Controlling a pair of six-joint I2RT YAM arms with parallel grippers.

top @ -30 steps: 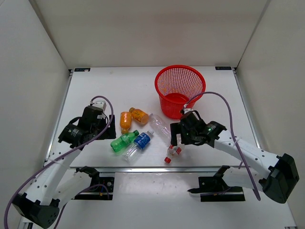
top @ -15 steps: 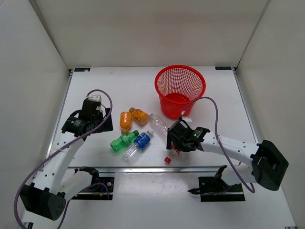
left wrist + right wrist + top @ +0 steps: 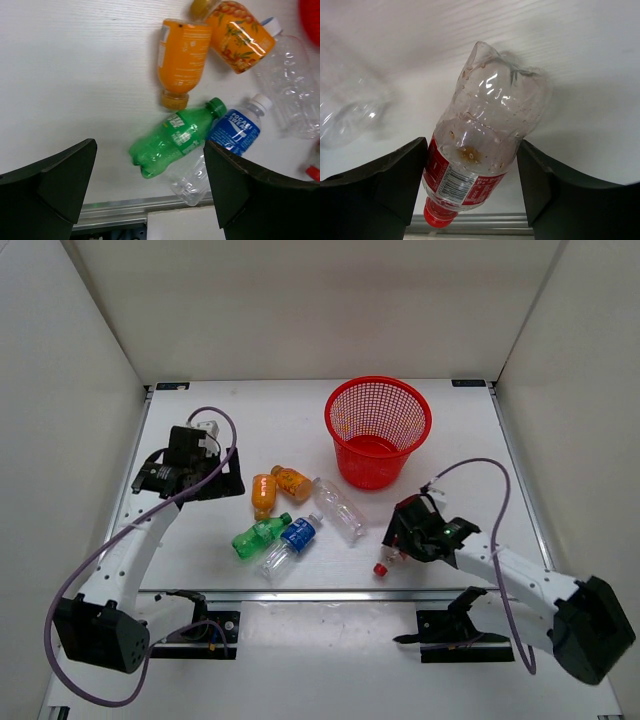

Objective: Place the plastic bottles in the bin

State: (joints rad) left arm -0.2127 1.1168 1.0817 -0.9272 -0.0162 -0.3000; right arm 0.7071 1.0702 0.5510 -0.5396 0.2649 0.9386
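Five plastic bottles lie together left of centre: two orange (image 3: 263,494) (image 3: 292,482), a green one (image 3: 258,537), a blue-labelled one (image 3: 292,540) and a plain clear one (image 3: 340,507). The red mesh bin (image 3: 350,455) stands upright at the back right. My right gripper (image 3: 471,145) is shut on the clear bottle with red label and cap (image 3: 480,150), a finger pressed against each side; this bottle (image 3: 384,562) sits near the front edge. My left gripper (image 3: 150,147) hangs open above the green bottle (image 3: 175,140), holding nothing.
A metal rail (image 3: 300,592) runs along the table's front edge, close to the red cap. White walls enclose the table on the left, back and right. Cables loop from both arms.
My right gripper has closed on the red-labelled bottle and shifted it right, away from the plain clear bottle. The left arm has drawn back, still open.
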